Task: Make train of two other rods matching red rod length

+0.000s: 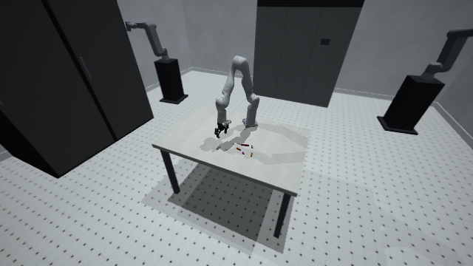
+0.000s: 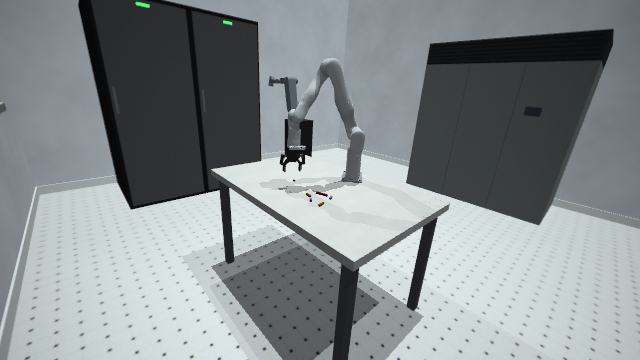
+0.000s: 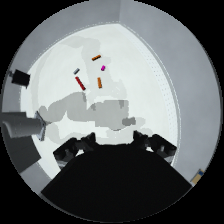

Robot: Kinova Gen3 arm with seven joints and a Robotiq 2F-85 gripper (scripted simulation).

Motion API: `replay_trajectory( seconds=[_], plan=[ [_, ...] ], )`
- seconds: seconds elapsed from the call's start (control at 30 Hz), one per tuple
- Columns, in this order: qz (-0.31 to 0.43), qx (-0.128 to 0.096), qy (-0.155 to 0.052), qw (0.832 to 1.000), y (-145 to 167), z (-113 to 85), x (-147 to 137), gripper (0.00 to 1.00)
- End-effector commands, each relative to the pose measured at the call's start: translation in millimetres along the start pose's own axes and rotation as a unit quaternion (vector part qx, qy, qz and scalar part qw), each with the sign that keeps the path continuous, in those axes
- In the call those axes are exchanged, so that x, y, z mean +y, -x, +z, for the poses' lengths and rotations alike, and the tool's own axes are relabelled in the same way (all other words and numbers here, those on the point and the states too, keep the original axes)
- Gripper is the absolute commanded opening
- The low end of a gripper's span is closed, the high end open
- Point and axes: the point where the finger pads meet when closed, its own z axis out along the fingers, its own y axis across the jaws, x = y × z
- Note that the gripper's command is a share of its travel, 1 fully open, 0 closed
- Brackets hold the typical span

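- Two rods are needed to match the red rod: grey plus orange is the pairing these rods allow, as I judge it.
- Five rods show in the wrist view: red, a small grey rod just beside the red rod's far end, one orange rod further off, a second orange rod nearer, and a tiny magenta rod between the two orange ones.
- All lie flat on the worktop, near one another but apart; no train is formed yet.
- A blue speck lies on the worktop below the end effector, well apart from the cluster; it is probably the blue rod.
- Open to its full width, the end effector hangs above the worktop with nothing between its fingers.
- It points down, to one side of the cluster, well apart from the rods.
- Step in hand, as I judge it: an empty-handed approach toward the first rod of the train.
- Next move calls for travel over to the cluster, jaws turned across an orange or the grey rod, then a descent around it.
- Care is needed near the red rod, since the grey rod lies so close to it.
- The train must end up well apart from the red, magenta and spare orange rods.
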Motion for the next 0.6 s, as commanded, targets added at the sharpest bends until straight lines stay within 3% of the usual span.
replay_trajectory(
  seconds=[0.0, 0.57],
  plan=[
    [-0.002, 0.0, 0.0, 1.0, -5.9, -0.2, -1.6, 1.0],
    [0.016, 0.002, -0.002, 1.0, -20.5, 1.7, -8.1, 1.0]
  ],
)
